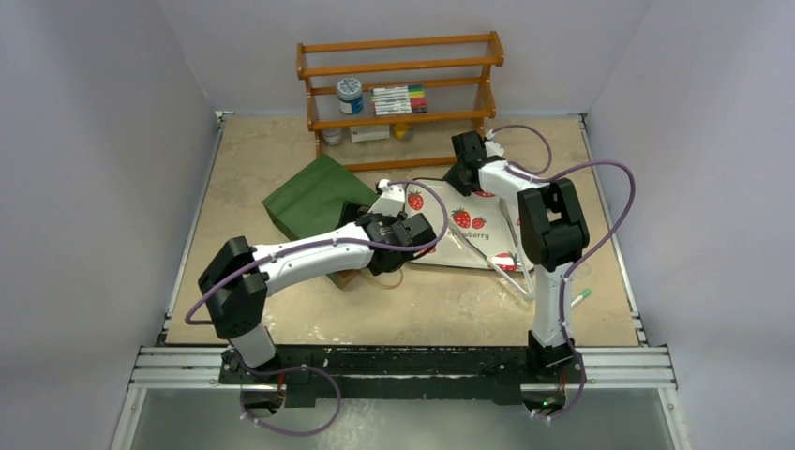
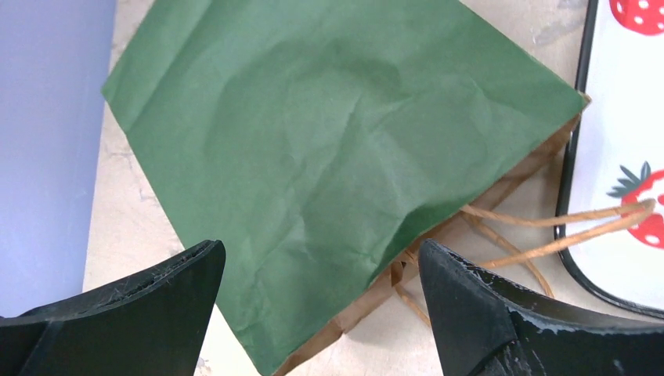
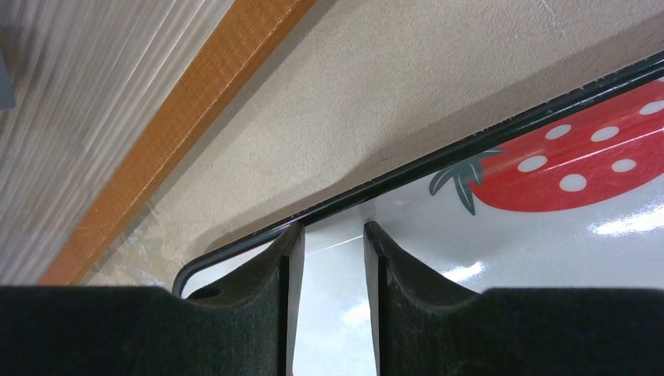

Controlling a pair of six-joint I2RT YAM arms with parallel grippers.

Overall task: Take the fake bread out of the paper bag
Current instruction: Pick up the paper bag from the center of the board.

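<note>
The dark green paper bag [image 1: 314, 192] [image 2: 329, 149] lies flat on the table, left of centre. Its brown mouth [image 2: 438, 235] faces the tray, and its tan string handles [image 2: 548, 227] reach onto the tray's edge. No fake bread shows in any view. My left gripper [image 1: 373, 228] [image 2: 319, 244] hovers over the bag's mouth end, open wide, with nothing between its fingers. My right gripper [image 1: 466, 167] [image 3: 330, 227] hangs low over the far rim of the tray, its jaws a narrow gap apart and empty.
The white tray [image 1: 473, 246] [image 3: 548, 227] printed with red strawberries lies right of the bag. A wooden rack [image 1: 398, 89] with markers and a jar stands at the back. A green-tipped pen [image 1: 580, 296] lies near the right edge.
</note>
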